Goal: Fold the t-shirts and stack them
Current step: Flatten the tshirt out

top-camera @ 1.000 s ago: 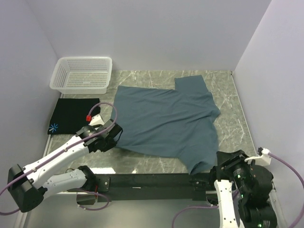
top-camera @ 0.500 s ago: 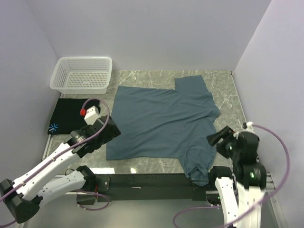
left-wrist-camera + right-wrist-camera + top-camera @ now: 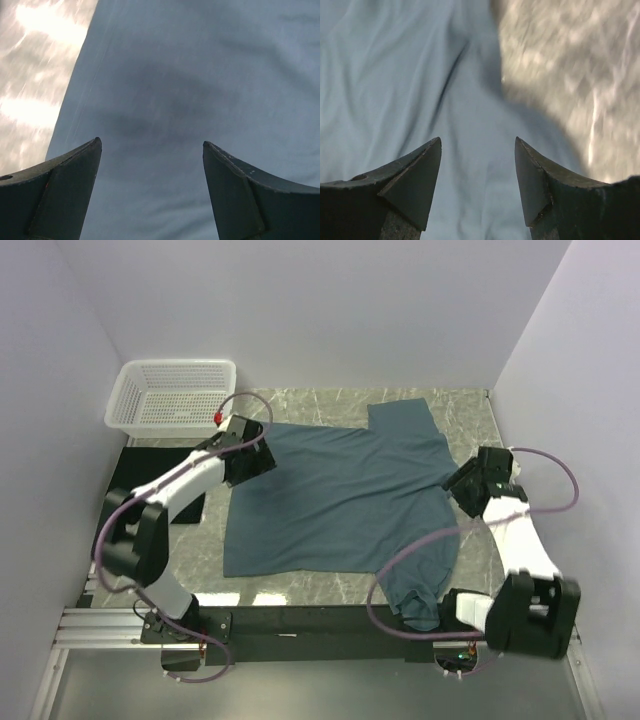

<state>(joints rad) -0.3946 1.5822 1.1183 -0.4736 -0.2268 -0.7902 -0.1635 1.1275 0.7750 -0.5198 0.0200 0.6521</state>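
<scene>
The slate-blue t-shirt (image 3: 345,495) lies spread on the marble table, one sleeve hanging over the front edge. My left gripper (image 3: 262,453) is open and empty above the shirt's left edge; the cloth fills the left wrist view (image 3: 190,90). My right gripper (image 3: 455,483) is open and empty above the shirt's right edge; the cloth shows in the right wrist view (image 3: 395,75). The black t-shirt (image 3: 140,480) lies folded at the far left, partly hidden by my left arm; its print is out of view.
A white lattice basket (image 3: 175,395) stands at the back left corner. Walls enclose the table on the left, back and right. Bare marble (image 3: 470,415) shows to the right of the shirt and along the front edge (image 3: 300,588).
Both arms swung away from the front edge toward the back: the left gripper from the shirt's bottom left corner to its upper left edge, the right gripper to the shirt's right side. The shirt's left part lies flatter.
</scene>
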